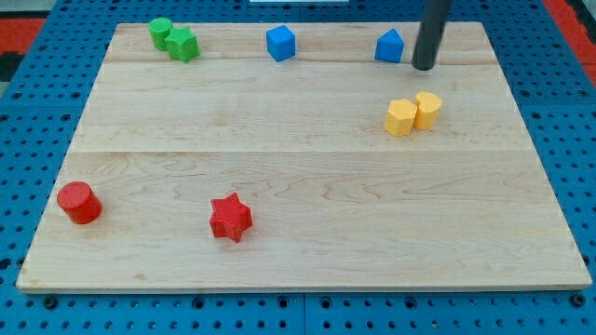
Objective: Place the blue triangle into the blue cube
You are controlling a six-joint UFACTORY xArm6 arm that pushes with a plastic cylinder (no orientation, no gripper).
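Nearest the view's bottom: red plastic star block (231, 218), far below and left of my tip (424, 67); red plastic cylinder (78, 203) farther left still, both on pale wooden worktop (307, 186). Just left of my tip, barely apart: blue plastic triangle block (390, 46). Well left of that, in the same row: blue plastic cube (280, 43). Near and below my tip: two yellow plastic blocks (413, 113), touching. Far left: two green plastic blocks (173, 39), touching. Cannot tell any claw state; only a dark straight rod (430, 33) showing.
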